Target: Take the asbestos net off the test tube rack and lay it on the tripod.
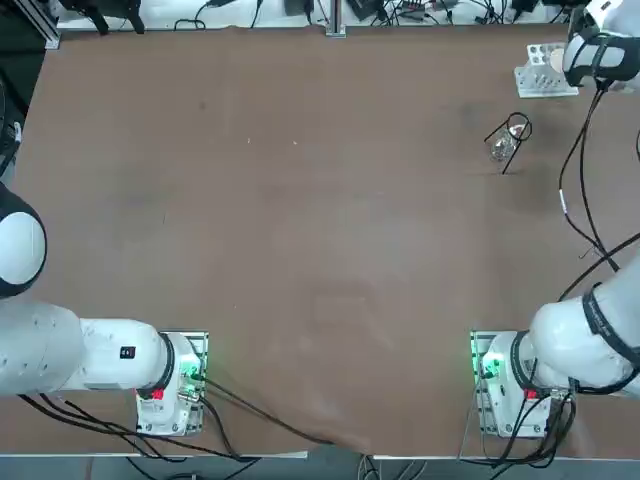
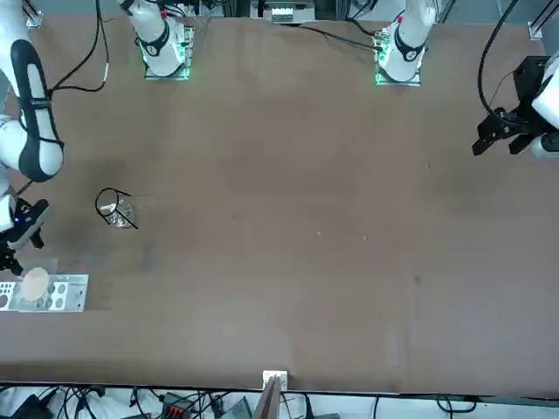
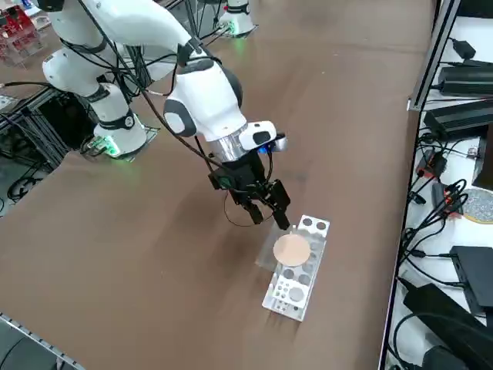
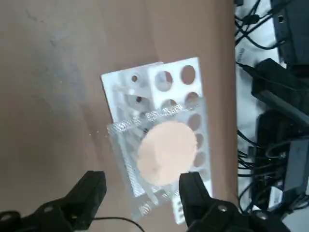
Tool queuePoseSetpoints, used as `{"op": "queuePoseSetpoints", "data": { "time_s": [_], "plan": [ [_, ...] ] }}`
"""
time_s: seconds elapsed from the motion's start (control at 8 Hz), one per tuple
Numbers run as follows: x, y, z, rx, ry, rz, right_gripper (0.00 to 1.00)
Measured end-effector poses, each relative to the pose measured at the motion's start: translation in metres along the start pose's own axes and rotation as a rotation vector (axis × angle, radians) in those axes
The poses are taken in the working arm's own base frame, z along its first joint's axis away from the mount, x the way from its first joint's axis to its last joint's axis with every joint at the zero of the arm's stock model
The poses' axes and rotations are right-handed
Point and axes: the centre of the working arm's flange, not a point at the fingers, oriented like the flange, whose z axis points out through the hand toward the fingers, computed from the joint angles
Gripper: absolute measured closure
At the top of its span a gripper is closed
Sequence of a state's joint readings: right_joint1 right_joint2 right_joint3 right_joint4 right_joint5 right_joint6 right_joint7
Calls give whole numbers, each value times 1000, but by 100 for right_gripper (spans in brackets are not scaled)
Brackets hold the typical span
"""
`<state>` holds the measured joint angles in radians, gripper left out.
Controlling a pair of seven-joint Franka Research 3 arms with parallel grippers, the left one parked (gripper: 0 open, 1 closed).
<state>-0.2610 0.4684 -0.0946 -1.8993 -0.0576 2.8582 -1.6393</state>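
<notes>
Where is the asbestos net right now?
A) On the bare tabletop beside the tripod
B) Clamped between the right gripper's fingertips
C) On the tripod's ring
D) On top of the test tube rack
D: the asbestos net lies across the test tube rack, ahead of the open right gripper, with the tripod standing apart.

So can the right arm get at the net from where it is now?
Probably yes: the right gripper hovers by the net, fingers open, and nothing lies on top of it. The net's edge juts past the rack, which should leave something to grip.
</notes>
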Motion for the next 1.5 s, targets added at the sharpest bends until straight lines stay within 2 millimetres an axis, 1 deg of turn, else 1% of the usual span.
{"op": "queuePoseSetpoints", "data": {
  "time_s": [0.12, 0.38, 0.62, 0.88, 1.0, 1.25, 1.5],
  "plan": [
    [2, -9, 5, 11, 2, -10, 7],
    [1, -14, 11, -20, -1, -41, 7],
    [-1, -23, 26, -34, -5, -50, 8],
    [1, -29, 39, -59, -7, -54, 11],
    [3, -31, 44, -66, -8, -62, 14],
    [4, -32, 47, -72, -10, -75, 25],
    [4, -30, 46, -77, -12, -78, 41]
  ]
}}
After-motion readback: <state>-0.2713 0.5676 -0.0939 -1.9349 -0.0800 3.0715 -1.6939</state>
